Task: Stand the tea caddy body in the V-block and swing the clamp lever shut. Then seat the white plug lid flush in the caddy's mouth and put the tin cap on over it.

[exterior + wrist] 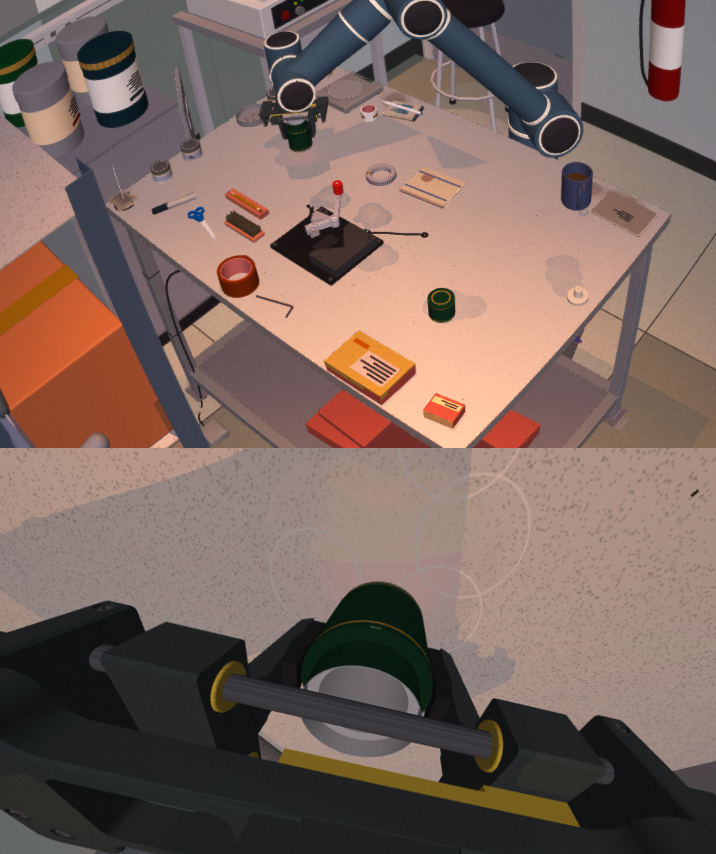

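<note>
The top of the green tea caddy body (299, 135) is hidden under my gripper (295, 117) at the table's far left. I hold the caddy body (369, 649) between my closed fingers (367, 669); it stands upright, its grey open mouth facing my wrist camera. The black V-block plate (327, 248) lies mid-table, empty, with its red-knobbed clamp lever (337, 198) standing up. The green tin cap (441, 305) sits nearer the front. The white plug lid (577, 295) rests by the right edge.
Behind the gripper stand a grey scale pad (348, 91) and a small red-topped pot (369, 111). A tape ring (380, 174), notepad (432, 186), brush (244, 225), red tape roll (238, 275), hex key (275, 304) and blue mug (576, 185) lie around the plate.
</note>
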You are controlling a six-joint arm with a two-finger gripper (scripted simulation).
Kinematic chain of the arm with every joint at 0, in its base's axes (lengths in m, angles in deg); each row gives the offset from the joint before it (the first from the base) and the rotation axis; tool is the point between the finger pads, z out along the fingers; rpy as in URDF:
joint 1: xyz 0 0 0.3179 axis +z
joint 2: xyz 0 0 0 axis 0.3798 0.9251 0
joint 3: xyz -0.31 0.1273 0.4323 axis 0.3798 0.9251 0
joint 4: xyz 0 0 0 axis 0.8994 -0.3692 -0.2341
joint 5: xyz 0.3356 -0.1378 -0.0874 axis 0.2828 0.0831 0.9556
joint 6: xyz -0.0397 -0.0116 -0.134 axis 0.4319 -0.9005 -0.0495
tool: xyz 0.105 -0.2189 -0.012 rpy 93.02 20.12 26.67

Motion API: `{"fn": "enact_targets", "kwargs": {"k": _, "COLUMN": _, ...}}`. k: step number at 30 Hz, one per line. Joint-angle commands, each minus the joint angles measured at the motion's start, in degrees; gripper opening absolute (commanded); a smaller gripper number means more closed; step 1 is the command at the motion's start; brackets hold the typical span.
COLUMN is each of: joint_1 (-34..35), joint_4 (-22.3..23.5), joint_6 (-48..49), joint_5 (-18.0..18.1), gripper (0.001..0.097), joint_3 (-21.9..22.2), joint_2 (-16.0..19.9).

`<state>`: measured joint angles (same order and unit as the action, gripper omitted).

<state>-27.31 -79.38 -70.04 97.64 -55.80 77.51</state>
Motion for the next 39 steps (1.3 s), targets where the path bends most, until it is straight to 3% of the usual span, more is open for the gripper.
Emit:
{"fn": "enact_targets", "kwargs": {"k": 1, "joint_1": 0.0, "joint_4": 0.0, "joint_6": 0.0, "joint_5": 0.0, "gripper": 0.024, "joint_3": 0.0, "joint_2": 0.0}}
{"fn": "enact_targets", "kwargs": {"k": 10, "joint_1": 0.0, "joint_4": 0.0, "joint_6": 0.0, "joint_5": 0.0, "gripper": 0.0075, "joint_3": 0.0, "joint_2": 0.0}}
{"fn": "enact_targets", "kwargs": {"k": 23, "joint_1": 0.0, "joint_4": 0.0, "joint_6": 0.0, "joint_5": 2.2, "gripper": 0.0075, "joint_3": -1.2, "joint_2": -1.1}}
{"fn": "enact_targets", "kwargs": {"k": 39, "joint_1": 0.0, "joint_4": 0.0, "joint_6": 0.0, "joint_5": 11.2, "gripper": 0.0075, "joint_3": -6.5, "joint_2": -4.8}}
